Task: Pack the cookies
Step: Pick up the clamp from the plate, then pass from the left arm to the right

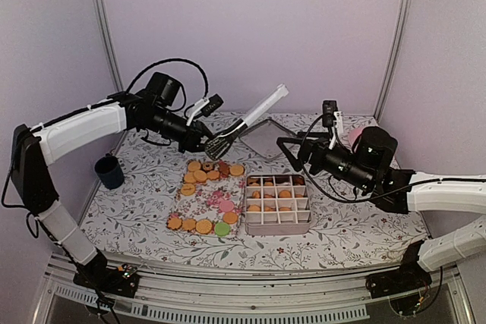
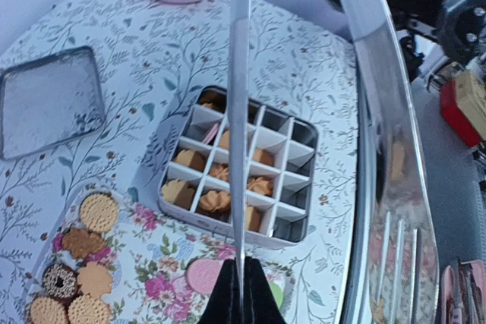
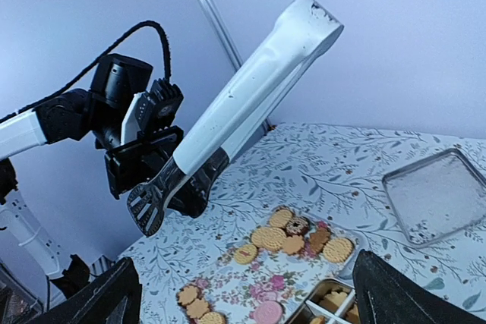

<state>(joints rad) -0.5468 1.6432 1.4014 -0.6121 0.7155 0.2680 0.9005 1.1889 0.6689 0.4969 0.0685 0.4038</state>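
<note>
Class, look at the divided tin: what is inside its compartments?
Golden cookies fill several compartments of the tin; the near row looks empty. In the left wrist view the tongs cover a strip of middle compartments, hiding their contents.

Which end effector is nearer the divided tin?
Right. The right end effector hovers open just behind the divided tin; the left end effector, gripping tongs, is farther, near the far end of the floral tray.
</note>
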